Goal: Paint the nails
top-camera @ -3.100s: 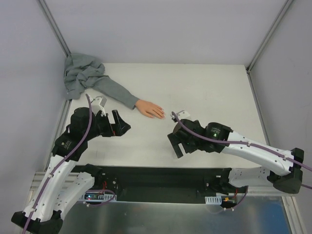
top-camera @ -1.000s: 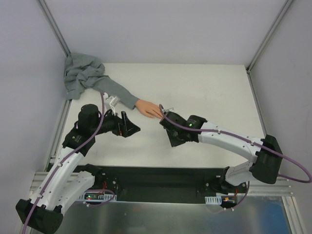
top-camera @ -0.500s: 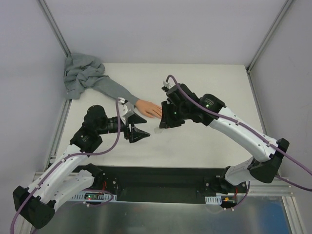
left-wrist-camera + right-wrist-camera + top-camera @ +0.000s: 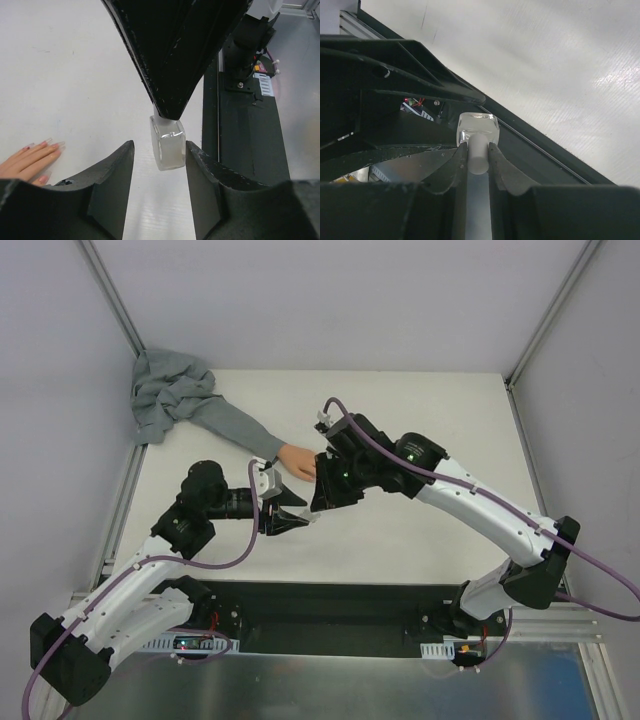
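Two slim gaps at most separate your left fingers (image 4: 112, 190) from the small clear bottle (image 4: 168, 142), which sits between them unclamped. Your right fingers (image 4: 451, 170) are closed tight on its white cap (image 4: 479, 155). Off the left fingers' outer side, apart from both, the nails (image 4: 54, 145) of the fake hand (image 4: 22, 162) lie on the tabletop (image 4: 75, 60), pointing toward the bottle.

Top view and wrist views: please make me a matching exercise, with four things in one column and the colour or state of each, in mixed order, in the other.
1 bottle
2 fake hand
3 sleeve
4 right hand

A grey fabric
B shut on the cap
C clear
D peach, lying flat

Pairs: 1-C, 2-D, 3-A, 4-B
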